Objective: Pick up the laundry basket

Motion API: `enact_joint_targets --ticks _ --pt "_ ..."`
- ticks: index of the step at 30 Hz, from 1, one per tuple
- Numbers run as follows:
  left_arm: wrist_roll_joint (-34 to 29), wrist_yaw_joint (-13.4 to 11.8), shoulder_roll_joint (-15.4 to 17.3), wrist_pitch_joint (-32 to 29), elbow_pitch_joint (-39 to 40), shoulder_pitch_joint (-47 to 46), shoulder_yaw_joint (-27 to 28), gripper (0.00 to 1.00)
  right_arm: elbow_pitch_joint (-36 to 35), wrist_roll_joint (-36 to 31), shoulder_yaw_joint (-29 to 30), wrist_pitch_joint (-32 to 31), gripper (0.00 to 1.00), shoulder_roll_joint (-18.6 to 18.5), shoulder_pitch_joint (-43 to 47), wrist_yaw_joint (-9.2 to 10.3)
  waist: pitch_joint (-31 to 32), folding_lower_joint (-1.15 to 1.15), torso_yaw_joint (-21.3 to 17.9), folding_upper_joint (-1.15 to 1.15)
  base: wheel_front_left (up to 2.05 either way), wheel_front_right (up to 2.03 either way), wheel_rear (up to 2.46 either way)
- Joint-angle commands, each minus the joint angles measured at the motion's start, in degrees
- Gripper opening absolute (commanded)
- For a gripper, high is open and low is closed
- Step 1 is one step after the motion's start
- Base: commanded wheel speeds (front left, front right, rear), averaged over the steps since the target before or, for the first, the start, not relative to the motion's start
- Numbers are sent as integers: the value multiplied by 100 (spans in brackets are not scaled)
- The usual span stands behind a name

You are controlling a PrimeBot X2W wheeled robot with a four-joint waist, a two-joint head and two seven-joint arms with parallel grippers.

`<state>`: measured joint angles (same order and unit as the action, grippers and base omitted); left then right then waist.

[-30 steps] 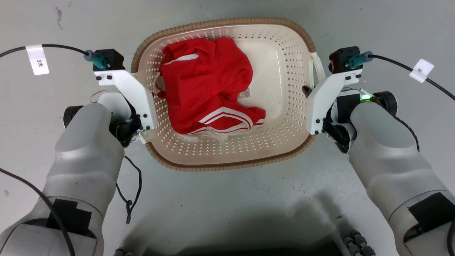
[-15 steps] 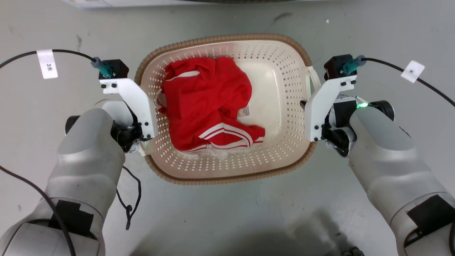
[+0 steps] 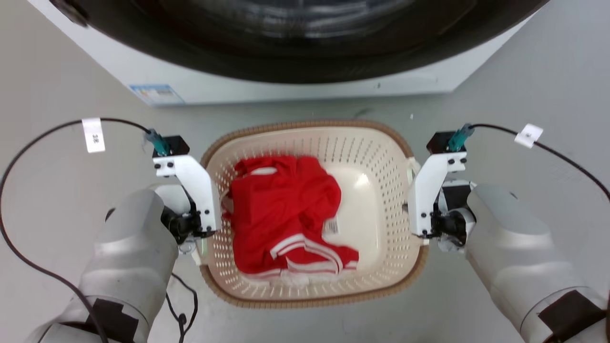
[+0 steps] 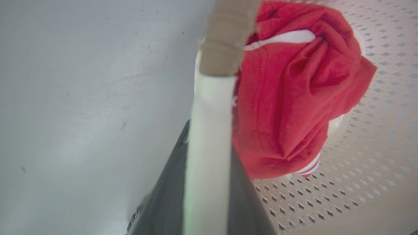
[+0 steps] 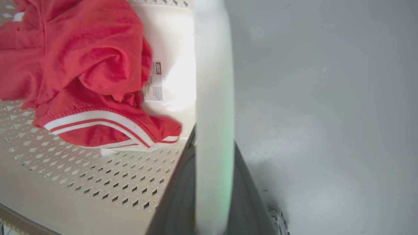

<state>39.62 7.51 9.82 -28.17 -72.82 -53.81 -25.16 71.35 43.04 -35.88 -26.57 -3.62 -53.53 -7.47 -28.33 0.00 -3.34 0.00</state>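
Clothing lies inside the laundry basket: one red garment with white stripes is crumpled on the bottom, closer to the basket's left wall. A small white label sticks out at the garment's right edge. To the right of the garment, the cream bottom of the basket is bare, and the perforated walls rise around it up to the brown woven-look rim. The basket itself is held above the grey floor area directly in front of the robot, between its two arms. Its bottom no longer touches the floor. Beyond the far rim of the basket is the washing machine, with a strip of floor between them. At the basket's left side, the left gripper is closed on the left handle. In the left wrist view the white bar runs between the two dark fingers, which press on it from both sides. At the basket's right side, the right gripper is closed in the same way on the right handle, with one dark finger on each side of the pale bar. In the head view, the white brackets of both wrists are just beside the basket's rim.
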Motion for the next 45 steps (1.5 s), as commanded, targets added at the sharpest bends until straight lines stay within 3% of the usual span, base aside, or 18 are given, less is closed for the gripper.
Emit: enact_joint_targets --ticks 1,24,45 --pt "22 -12 38 -26 -22 93 -24 0 31 31 -33 -77 0 -35 81 -4 437 0 -7 0 0 0 0" --pt "127 -11 -99 -455 -85 601 -386 0 226 340 -190 -1170 0 -100 482 -4 2400 0 142 0 0 0 0" --pt "218 -30 -199 -600 -108 1139 -556 0 259 198 -2 -1608 0 -99 1078 -4 2990 0 152 0 0 0 0"
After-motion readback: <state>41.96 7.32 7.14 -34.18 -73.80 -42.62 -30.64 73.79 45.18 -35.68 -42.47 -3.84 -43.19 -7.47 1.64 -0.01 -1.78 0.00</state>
